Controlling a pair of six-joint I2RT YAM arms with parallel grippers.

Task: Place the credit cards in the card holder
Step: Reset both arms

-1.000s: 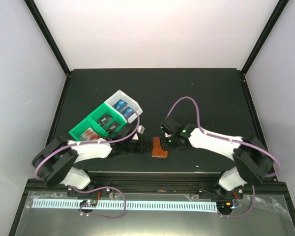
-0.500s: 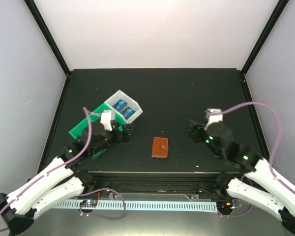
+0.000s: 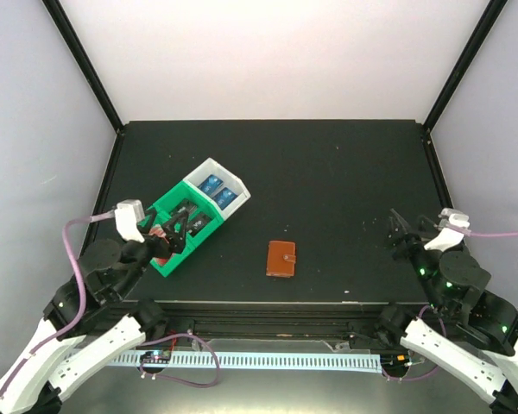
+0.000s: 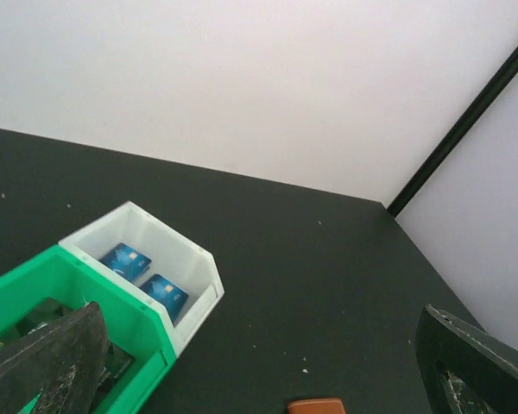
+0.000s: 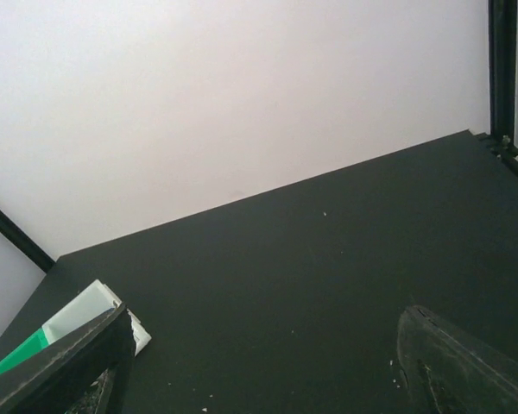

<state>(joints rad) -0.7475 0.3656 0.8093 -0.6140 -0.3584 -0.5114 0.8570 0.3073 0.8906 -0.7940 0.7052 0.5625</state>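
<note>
The card holder (image 3: 281,258) is lying flat and closed on the desk (image 3: 328,164), with no card showing in or on it. By my reading the task is finished, and the holder is filled.

Other cards (image 3: 190,216) are sitting in the green-and-white tray (image 4: 197,297), which is lying to the left of the card holder and a little farther back. The blue cards (image 3: 217,190) are resting in its white end compartment and the black cards (image 3: 183,210) in the green compartment beside it. The left hand (image 3: 173,235) is hovering over the tray end nearest the arms, left of the card holder, and is partly hiding the red cards in there. Its fingers are standing spread wide with nothing between them. The right hand (image 3: 403,231) is hanging well to the right of the card holder, likewise spread and empty.

What is left, as I judge it, is opening the holder, lifting the cards from the tray and slipping them into its pockets.
</note>
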